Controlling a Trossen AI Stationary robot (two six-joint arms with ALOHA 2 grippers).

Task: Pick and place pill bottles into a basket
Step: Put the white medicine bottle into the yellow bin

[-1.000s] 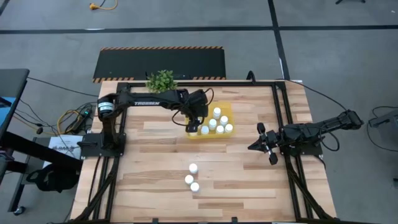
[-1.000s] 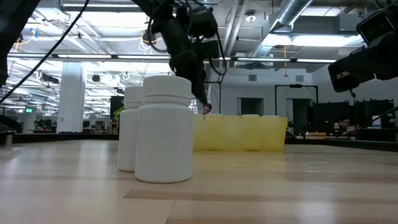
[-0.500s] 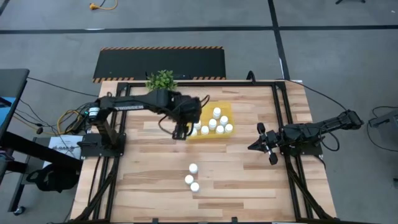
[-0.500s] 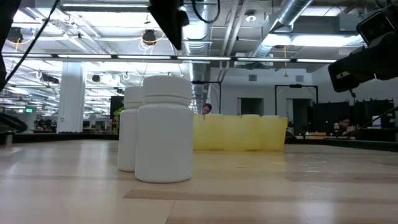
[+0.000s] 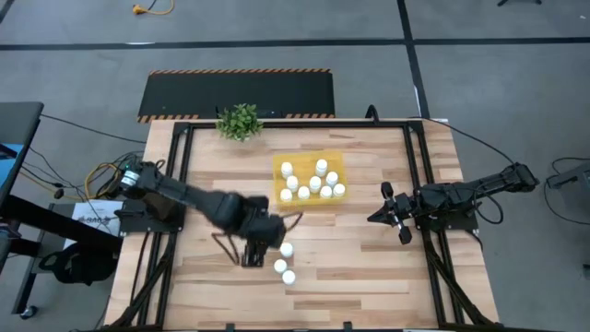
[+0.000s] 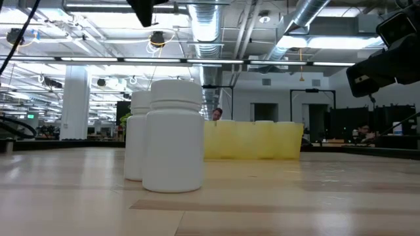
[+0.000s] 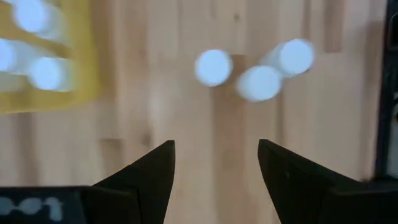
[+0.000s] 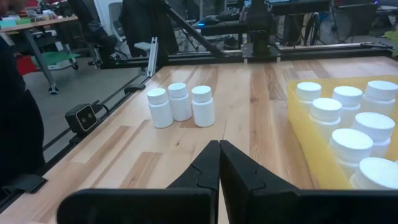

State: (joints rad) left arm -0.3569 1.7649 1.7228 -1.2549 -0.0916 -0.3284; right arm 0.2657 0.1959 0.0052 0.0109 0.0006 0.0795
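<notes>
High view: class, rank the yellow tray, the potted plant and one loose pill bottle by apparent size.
1. yellow tray
2. potted plant
3. loose pill bottle

The differences are clear; nothing ties.

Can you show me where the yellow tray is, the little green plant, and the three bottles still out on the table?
yellow tray (image 5: pixel 278 163), high view, bare floor near one corner.
green plant (image 5: pixel 240 120), high view, middle of its leaves.
three loose bottles (image 5: pixel 287 250), high view, cap of the one nearest the tray.
</notes>
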